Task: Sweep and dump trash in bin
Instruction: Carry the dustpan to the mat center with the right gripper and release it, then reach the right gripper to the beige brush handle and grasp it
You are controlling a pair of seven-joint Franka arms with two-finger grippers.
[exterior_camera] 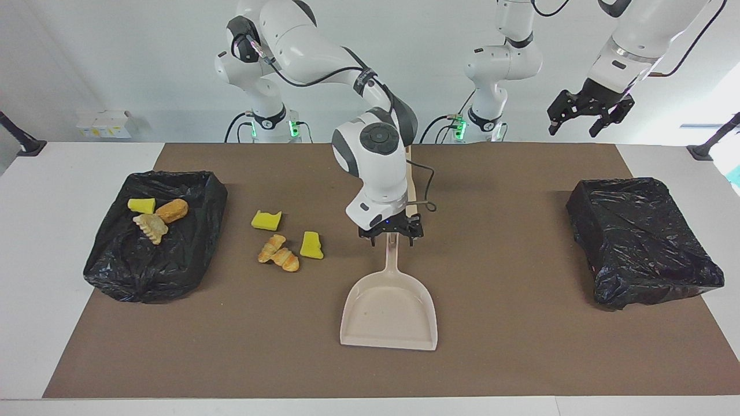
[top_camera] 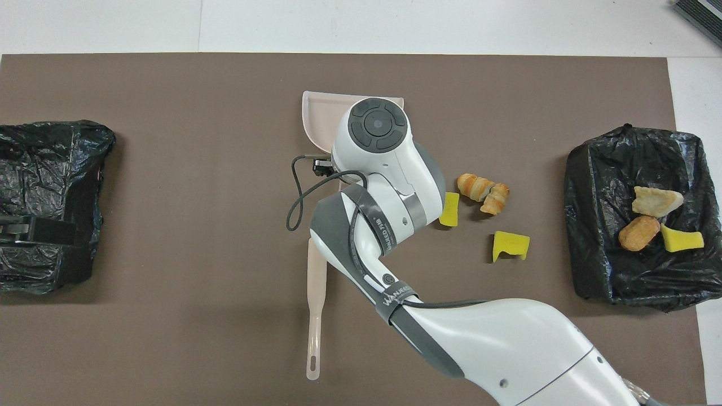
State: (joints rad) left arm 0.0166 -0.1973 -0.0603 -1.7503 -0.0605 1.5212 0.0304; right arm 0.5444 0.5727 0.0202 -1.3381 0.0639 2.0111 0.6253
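Bin at the right arm's end of the tabletop: three scraps lie in it. Between that bin and the dustpan, the remaining trash lies loose on the brown mat: two yellow sponge chunks and a croissant-like piece. The dustpan lies flat, its mouth turned away from me.

My right end effector hangs just over the tip of the dustpan's handle, fingers spread and gripping nothing. My left end effector waits high over the second bin, spread and empty.

The step in hand appears to be leaving the pan. I should rise straight up so that no finger nudges the handle.

The facing view alone shows my right fingers and the pan's handle; in the overhead view my wrist covers both, and part of one sponge chunk. Only the overhead view shows most of the brush, which lies beside the handle, nearer to me than the pan.
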